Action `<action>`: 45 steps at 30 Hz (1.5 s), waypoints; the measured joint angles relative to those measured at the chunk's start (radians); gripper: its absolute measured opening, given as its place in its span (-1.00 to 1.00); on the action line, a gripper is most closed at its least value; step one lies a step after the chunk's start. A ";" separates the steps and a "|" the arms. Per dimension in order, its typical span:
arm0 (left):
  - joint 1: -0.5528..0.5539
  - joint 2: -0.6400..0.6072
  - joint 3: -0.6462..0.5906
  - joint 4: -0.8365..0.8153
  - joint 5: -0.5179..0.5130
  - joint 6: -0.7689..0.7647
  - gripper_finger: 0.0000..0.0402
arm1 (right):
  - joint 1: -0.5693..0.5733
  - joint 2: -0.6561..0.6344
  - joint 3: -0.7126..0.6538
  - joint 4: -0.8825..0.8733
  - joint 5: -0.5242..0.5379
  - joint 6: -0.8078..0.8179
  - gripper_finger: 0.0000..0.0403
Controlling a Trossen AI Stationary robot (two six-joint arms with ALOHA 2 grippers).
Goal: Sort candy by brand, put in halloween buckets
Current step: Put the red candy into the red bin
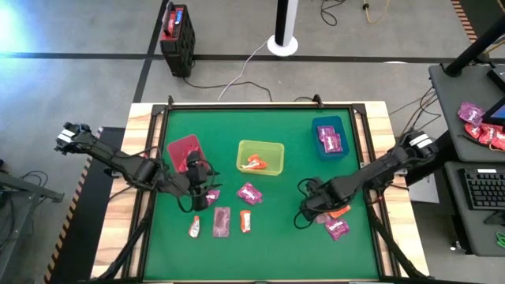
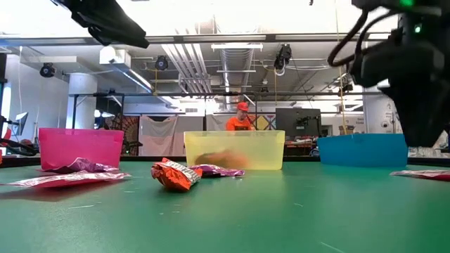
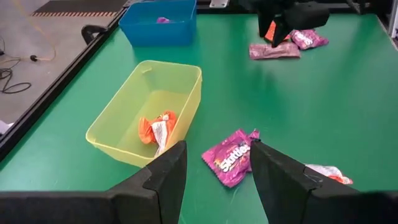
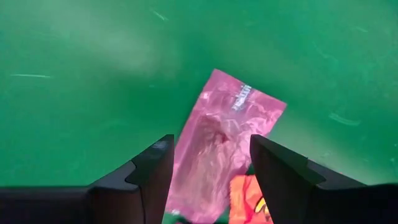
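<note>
Three bins sit on the green table (image 1: pixel 268 237): red bin (image 1: pixel 183 150), yellow bin (image 1: pixel 260 157) with orange candy (image 3: pixel 155 129) inside, blue bin (image 1: pixel 329 136). Left gripper (image 3: pixel 214 171) hovers, fingers apart and empty, over a magenta packet (image 3: pixel 230 155). Right gripper (image 4: pixel 208 168) hangs with fingers spread just above a pink packet (image 4: pixel 217 143), gripping nothing.

Even overhead brightness is seen; glare washes the grey floor (image 1: pixel 20 31) at far left; the near dark gripper fingers (image 4: pixel 149 177) are blurred.
</note>
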 joint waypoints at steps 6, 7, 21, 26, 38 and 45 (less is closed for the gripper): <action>0.000 0.016 -0.002 0.001 -0.001 0.000 -0.20 | -0.001 0.092 0.000 0.014 -0.009 -0.038 0.01; 0.000 0.022 -0.003 0.002 -0.001 0.000 -0.20 | -0.002 0.103 0.000 0.020 -0.009 -0.047 0.00; 0.000 0.134 -0.004 0.051 -0.018 0.000 -0.20 | -0.024 0.159 0.004 0.089 -0.037 -0.135 -0.73; 0.000 0.161 -0.004 0.072 -0.018 0.000 -0.20 | -0.024 0.148 0.003 0.096 -0.034 -0.184 -0.93; -0.013 0.188 -0.006 0.304 0.142 0.140 -0.20 | -0.011 -0.055 -0.002 0.403 0.191 -0.511 -0.94; -0.013 0.289 -0.009 0.588 0.256 0.323 -0.20 | -0.024 -0.045 -0.002 0.905 0.056 -0.975 -0.94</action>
